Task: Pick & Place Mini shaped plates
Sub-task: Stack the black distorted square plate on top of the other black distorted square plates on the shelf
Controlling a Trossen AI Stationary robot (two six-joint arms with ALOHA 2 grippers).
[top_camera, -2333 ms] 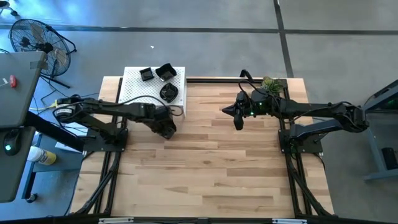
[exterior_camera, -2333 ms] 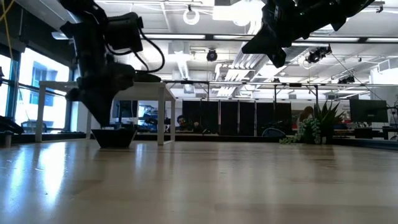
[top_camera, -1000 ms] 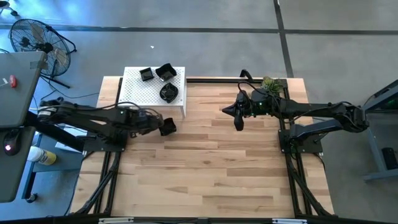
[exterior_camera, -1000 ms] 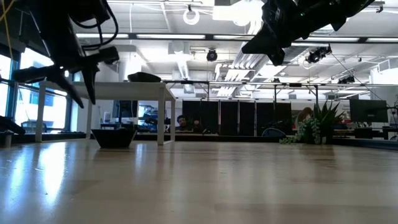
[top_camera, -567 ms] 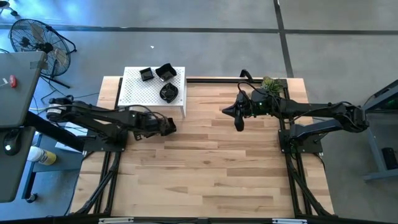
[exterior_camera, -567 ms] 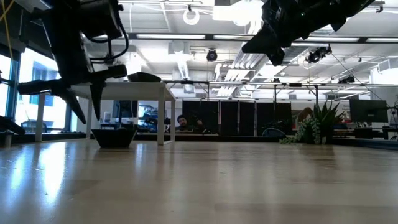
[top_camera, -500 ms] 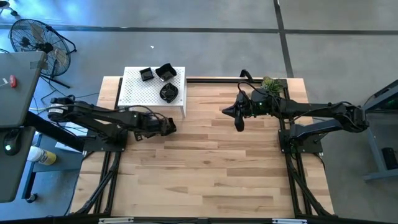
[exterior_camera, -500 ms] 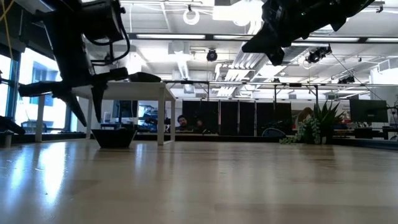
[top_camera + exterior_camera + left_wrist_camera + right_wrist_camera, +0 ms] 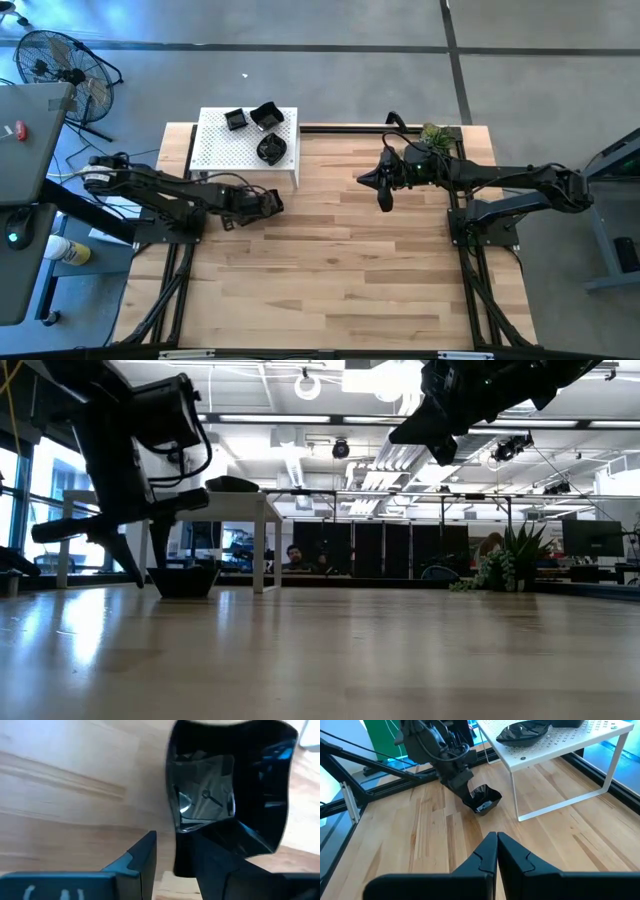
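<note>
A small glossy black angular dish (image 9: pixel 481 800) is seen resting empty on the wooden table (image 9: pixel 340 270), at six o'clock from the white perforated stand (image 9: pixel 225 152), on which three black dishes (image 9: pixel 256 130) sit. The left gripper (image 9: pixel 262 203) is spread open beside the angular dish; the right gripper (image 9: pixel 496 845) is closed, empty.

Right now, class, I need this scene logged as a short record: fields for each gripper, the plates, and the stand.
left gripper: open, low at the black plate on the table
right gripper: shut, raised, waiting
plates on stand: three
white perforated stand: back left of the table
green plant: back right
</note>
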